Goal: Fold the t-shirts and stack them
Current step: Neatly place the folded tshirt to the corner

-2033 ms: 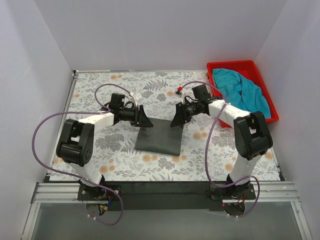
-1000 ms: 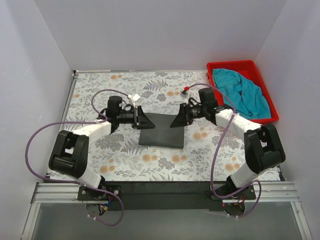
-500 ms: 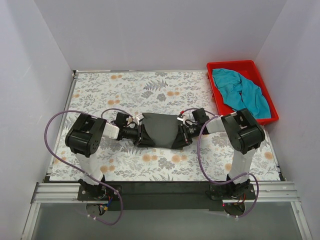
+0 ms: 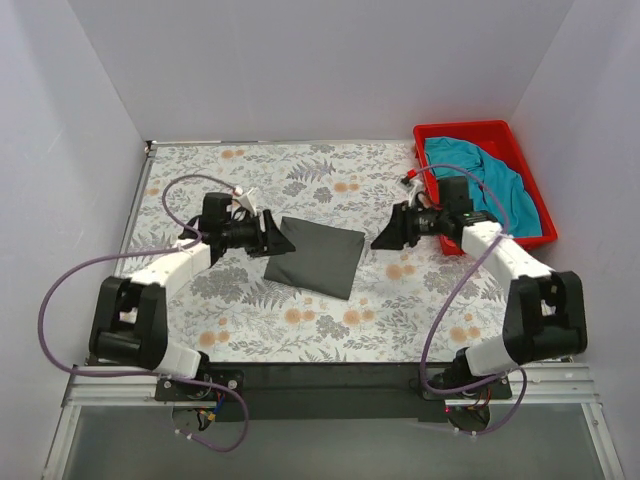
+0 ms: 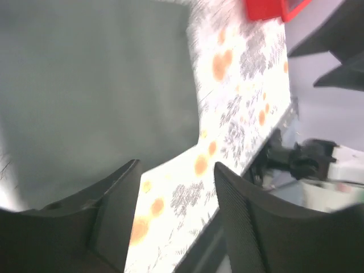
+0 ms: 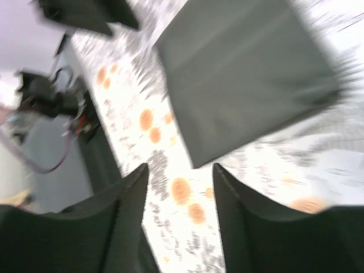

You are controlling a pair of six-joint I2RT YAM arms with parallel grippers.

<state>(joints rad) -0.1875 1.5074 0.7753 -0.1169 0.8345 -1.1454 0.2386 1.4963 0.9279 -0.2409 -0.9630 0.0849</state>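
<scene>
The dark charcoal grey t-shirt (image 4: 318, 257) lies folded into a small flat rectangle on the flowered table. It also shows in the left wrist view (image 5: 96, 91) and in the right wrist view (image 6: 244, 74). My left gripper (image 4: 274, 236) is open and empty at the shirt's left edge. My right gripper (image 4: 385, 238) is open and empty, a short way right of the shirt. The teal-blue t-shirt (image 4: 485, 185) lies crumpled in the red bin (image 4: 470, 132).
The red bin stands at the table's back right corner, just behind my right arm. The flowered tablecloth (image 4: 240, 180) covers the table. White walls close the table on three sides.
Both grippers have let go of the folded grey shirt and drawn back outwards, the left to the left, the right to the right. The shirt now lies slightly turned.
</scene>
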